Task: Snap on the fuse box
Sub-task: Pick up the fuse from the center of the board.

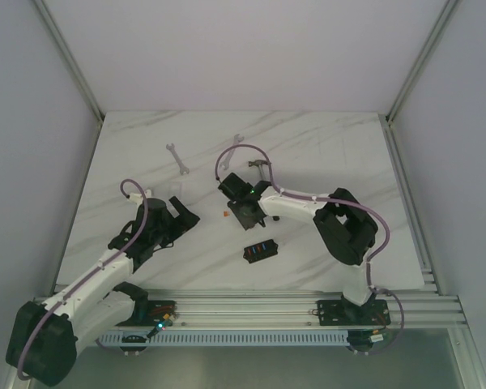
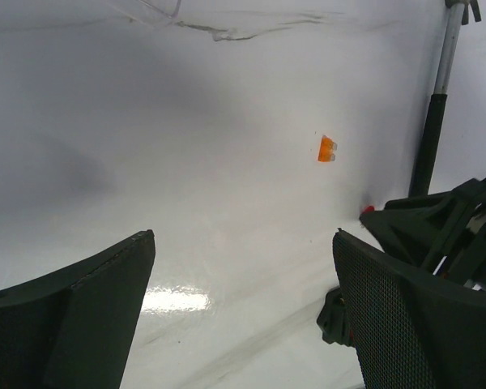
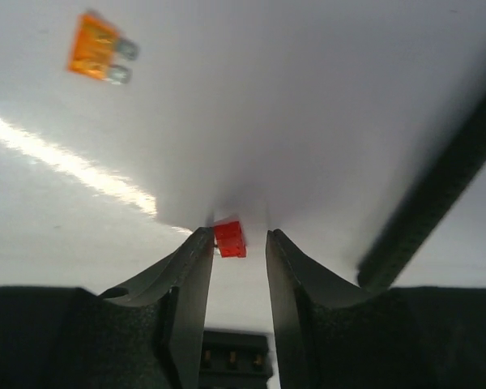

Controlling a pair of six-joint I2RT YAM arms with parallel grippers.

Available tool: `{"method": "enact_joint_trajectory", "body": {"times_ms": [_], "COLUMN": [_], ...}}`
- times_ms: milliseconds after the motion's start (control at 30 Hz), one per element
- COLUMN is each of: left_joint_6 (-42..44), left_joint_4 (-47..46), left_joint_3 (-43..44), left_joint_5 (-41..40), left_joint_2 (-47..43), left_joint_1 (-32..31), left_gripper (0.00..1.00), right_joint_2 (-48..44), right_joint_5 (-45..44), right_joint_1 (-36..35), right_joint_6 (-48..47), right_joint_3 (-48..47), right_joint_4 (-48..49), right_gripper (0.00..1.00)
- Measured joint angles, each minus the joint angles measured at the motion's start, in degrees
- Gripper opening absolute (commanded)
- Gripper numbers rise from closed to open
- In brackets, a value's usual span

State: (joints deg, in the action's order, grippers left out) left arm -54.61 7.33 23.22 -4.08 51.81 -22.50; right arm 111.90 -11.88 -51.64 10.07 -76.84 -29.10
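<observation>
The fuse box (image 1: 260, 250), a small black block with coloured fuses on its face, lies on the marble table in front of the right arm. My right gripper (image 1: 243, 214) is lowered to the table just beyond it. In the right wrist view a loose red fuse (image 3: 230, 239) sits between the fingertips of the right gripper (image 3: 238, 237). It touches the left finger, and a gap is left to the other one. An orange fuse (image 3: 100, 47) lies to the left. My left gripper (image 2: 243, 243) is wide open over bare table, holding nothing.
A hammer (image 2: 433, 121) with a black handle lies right of the right gripper; its grey head (image 1: 259, 164) points away. Two small wrenches (image 1: 176, 158) (image 1: 233, 144) lie further back. A clear plastic piece (image 1: 176, 188) rests near the left gripper. Walls enclose the table.
</observation>
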Motion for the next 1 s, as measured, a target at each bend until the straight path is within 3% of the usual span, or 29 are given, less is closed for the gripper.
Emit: {"method": "enact_joint_trajectory", "body": {"times_ms": [200,667,1000], "left_joint_6": [0.0,-0.02,-0.44], "left_joint_4": [0.0,-0.2,-1.46], "left_joint_3": [0.0,0.0,0.0], "left_joint_5": [0.04,1.09,2.19], "left_joint_2": [0.26,2.05,2.71], "left_joint_1": [0.0,0.0,0.0], "left_gripper": [1.0,1.0,1.0], "right_joint_2": [-1.31,-3.74,-0.44], "right_joint_5": [-3.13,-4.7,-6.34], "right_joint_1": [1.84,1.64,1.64], "right_joint_6": [0.2,16.92,19.52], "right_joint_3": [0.33,0.26,0.28], "right_joint_4": [-1.31,-2.21,-1.38], "right_gripper": [0.53,0.54,0.55]}}
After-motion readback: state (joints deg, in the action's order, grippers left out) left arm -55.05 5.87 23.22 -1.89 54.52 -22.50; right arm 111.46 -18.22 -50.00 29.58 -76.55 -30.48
